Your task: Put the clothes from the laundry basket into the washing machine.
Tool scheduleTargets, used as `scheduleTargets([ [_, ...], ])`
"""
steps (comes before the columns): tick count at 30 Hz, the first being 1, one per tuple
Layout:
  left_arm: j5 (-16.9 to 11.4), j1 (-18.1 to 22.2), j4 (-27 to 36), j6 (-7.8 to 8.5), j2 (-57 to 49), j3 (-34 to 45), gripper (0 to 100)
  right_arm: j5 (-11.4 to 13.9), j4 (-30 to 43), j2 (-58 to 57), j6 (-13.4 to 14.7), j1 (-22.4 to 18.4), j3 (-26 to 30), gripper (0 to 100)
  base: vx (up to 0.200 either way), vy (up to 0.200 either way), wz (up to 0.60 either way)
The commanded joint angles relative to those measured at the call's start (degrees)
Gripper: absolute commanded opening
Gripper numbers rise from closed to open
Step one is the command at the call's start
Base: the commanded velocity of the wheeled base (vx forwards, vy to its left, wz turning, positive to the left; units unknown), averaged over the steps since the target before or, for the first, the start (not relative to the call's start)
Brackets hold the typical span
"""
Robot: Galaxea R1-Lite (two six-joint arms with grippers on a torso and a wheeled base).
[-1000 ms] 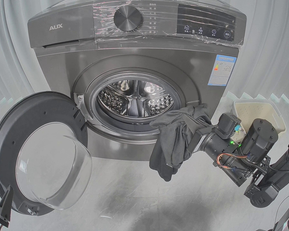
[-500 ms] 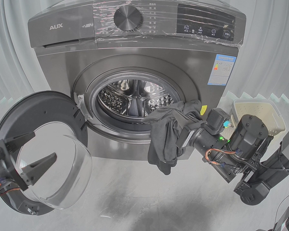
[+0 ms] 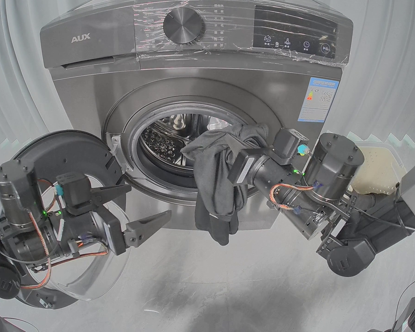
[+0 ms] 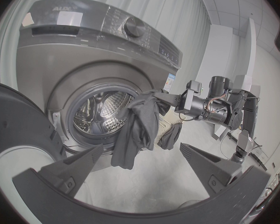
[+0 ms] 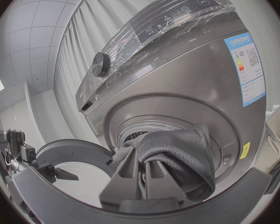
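Garment (image 3: 212,180) clamped in right gripper (image 5: 141,161), draped before washing machine (image 3: 92,93) opening, perhaps touching.

A dark grey mesh garment (image 3: 214,176) is pinched in the right tool (image 5: 142,161). It bunches over the tool's fingers and droops below in long folds. Just ahead of the tool stands the grey front-loading washer (image 3: 193,79), its door (image 3: 69,146) swung wide and its steel drum (image 3: 170,139) showing. Behind the tool sits the cream basket (image 3: 380,167), with a second dark garment (image 4: 169,137) hanging over its rim.
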Motion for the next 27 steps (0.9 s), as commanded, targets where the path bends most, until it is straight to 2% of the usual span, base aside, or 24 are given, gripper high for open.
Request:
scheduleTargets([
  [1,0.24,-0.79,-0.57,-0.02,7.10,-2.15,100,0.21,0.73,2.84,0.26,-0.06,-4.86,0,0.000,0.000,0.00],
  [4,-0.11,-1.23,-0.57,-0.10,7.63,-2.59,100,0.12,1.52,3.46,0.26,-0.06,-6.88,0,0.000,0.000,0.00],
  [8,-0.55,-2.19,-0.57,-1.33,9.30,-2.94,100,0.04,1.79,3.90,0.34,0.03,-7.85,0,0.000,0.000,0.00],
  [13,-3.27,-3.51,-1.80,-1.86,11.67,-2.94,100,-0.49,1.17,4.95,0.43,-0.06,-7.67,0,0.000,0.000,0.00],
  [15,-3.36,-3.51,-3.12,-3.18,13.16,-3.73,100,-0.49,1.08,5.22,0.43,0.03,-7.67,0,0.000,0.000,0.00],
  [17,-3.36,-3.51,-4.97,-5.55,14.48,-4.87,100,-0.58,1.08,5.22,0.52,0.21,-7.76,0,0.000,0.000,0.00],
  [20,-3.10,-3.51,-6.37,-8.19,17.12,-6.28,100,-0.67,1.08,5.22,0.52,0.47,-7.76,0,0.000,0.000,0.00],
  [24,-3.27,-3.51,-6.55,-9.16,19.84,-7.69,100,-0.67,1.00,5.22,0.52,0.56,-7.67,0,0.000,0.000,0.00],
  [27,-3.18,-3.51,-6.81,-9.16,22.22,-9.00,100,-0.93,1.00,5.04,0.61,0.47,-7.67,0,0.000,0.000,0.00],
])
